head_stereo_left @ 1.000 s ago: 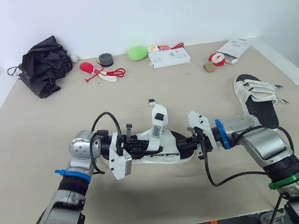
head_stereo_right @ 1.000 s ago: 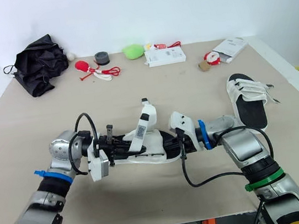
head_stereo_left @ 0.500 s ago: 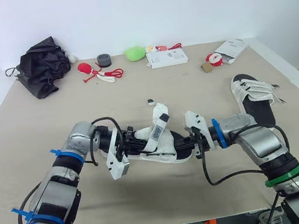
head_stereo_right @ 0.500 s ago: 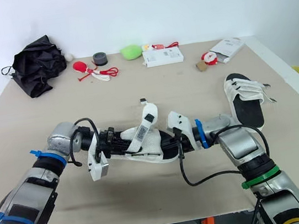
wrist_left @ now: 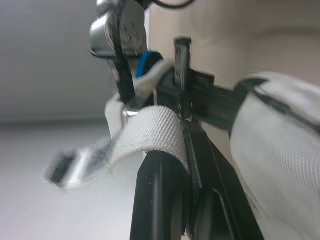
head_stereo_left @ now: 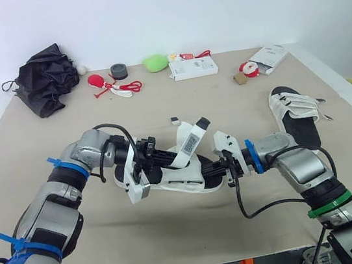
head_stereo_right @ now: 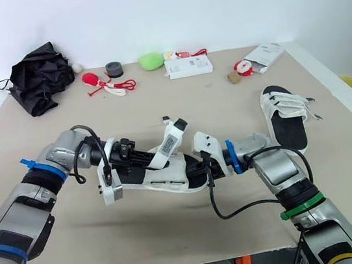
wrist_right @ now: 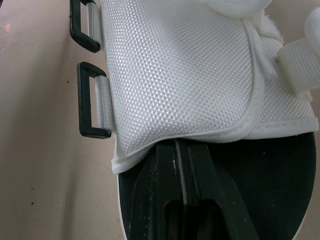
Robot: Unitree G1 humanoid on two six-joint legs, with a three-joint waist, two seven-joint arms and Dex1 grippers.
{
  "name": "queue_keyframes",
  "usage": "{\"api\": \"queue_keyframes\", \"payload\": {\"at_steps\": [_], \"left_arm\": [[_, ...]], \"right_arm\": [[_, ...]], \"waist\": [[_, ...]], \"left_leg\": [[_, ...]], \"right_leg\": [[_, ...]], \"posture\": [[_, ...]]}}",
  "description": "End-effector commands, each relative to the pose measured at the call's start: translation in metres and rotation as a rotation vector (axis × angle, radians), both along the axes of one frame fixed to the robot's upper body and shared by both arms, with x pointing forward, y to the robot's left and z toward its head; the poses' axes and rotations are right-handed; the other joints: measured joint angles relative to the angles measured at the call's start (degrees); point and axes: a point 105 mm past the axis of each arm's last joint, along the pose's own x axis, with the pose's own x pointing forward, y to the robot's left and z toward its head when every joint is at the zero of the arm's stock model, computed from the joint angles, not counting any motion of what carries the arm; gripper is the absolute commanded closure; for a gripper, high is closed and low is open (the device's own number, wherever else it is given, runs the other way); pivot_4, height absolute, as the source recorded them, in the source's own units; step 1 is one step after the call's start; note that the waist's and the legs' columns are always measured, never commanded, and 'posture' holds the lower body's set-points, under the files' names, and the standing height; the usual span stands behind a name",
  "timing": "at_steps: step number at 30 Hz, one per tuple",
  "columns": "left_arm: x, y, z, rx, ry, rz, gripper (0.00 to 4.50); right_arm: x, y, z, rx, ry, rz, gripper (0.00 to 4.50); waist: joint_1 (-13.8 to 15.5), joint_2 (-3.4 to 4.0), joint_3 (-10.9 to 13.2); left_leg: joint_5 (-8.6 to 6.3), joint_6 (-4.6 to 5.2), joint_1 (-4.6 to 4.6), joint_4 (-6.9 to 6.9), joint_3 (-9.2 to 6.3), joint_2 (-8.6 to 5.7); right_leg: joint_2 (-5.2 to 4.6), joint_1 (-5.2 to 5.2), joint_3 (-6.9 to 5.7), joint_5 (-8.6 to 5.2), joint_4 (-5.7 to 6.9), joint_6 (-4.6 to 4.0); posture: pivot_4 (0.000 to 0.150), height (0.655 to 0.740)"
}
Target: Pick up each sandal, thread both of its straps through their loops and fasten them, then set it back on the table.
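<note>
A white sandal (head_stereo_left: 181,178) with a black footbed rests on the table's middle, held by both grippers. My left gripper (head_stereo_left: 156,162) is shut on one of its white webbing straps (wrist_left: 150,134); the strap's free end (head_stereo_left: 194,137) rises above the sandal. My right gripper (head_stereo_left: 219,169) is shut on the edge of the white mesh upper (wrist_right: 185,70), beside two black loops (wrist_right: 90,107). The second sandal (head_stereo_left: 299,118) lies flat on the table at the right, its straps lying across it.
Along the table's far edge lie a black folded umbrella (head_stereo_left: 46,76), a red toy with cord (head_stereo_left: 101,81), a grey tape roll (head_stereo_left: 118,71), a green lump (head_stereo_left: 155,61), a white box (head_stereo_left: 193,68) and a white packet (head_stereo_left: 271,58).
The left gripper has drawn the strap up, so its free end now leans to the right. The sandal has tilted a little. The camera has shifted slightly.
</note>
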Motion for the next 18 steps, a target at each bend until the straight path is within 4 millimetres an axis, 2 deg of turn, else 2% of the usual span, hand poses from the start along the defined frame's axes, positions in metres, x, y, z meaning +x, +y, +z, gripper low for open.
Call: {"api": "queue_keyframes", "payload": {"at_steps": [1, 11, 17, 18], "left_arm": [[-0.003, 0.004, 0.006, -0.011, -0.034, -0.01, 4.42], [0.007, 0.009, 0.006, -0.017, -0.035, 0.036, 4.42], [0.006, 0.007, -0.001, -0.021, 0.024, 0.029, 4.42], [0.007, 0.007, -0.003, -0.026, 0.044, 0.035, 4.05]], "right_arm": [[-0.003, -0.002, -0.023, -0.065, 0.067, -0.007, 4.5], [-0.001, -0.001, -0.022, -0.066, 0.062, 0.006, 4.5], [-0.001, -0.001, -0.021, -0.064, 0.062, 0.006, 4.5], [-0.001, -0.001, -0.021, -0.064, 0.062, 0.005, 4.5]], "waist": [[-0.02, 0.0, 0.0], [0.03, 0.0, 0.0], [0.01, 0.0, 0.0], [0.01, 0.0, 0.0]], "left_leg": [[0.0, 0.0, 0.01, 0.0, 0.02, 0.01], [0.01, -0.01, 0.04, 0.0, 0.35, 0.08], [0.0, -0.01, 0.02, 0.0, 0.51, 0.09], [0.0, -0.01, 0.02, 0.0, 0.54, 0.1]], "right_leg": [[0.02, -0.02, 0.02, 0.0, 0.01, 0.0], [0.06, -0.26, 0.23, 0.02, 0.2, -0.06], [0.05, -0.37, 0.3, 0.05, 0.23, -0.07], [0.05, -0.39, 0.31, 0.05, 0.24, -0.07]], "posture": [[0.15, 0.74], [0.15, 0.74], [0.15, 0.74], [0.15, 0.74]]}}
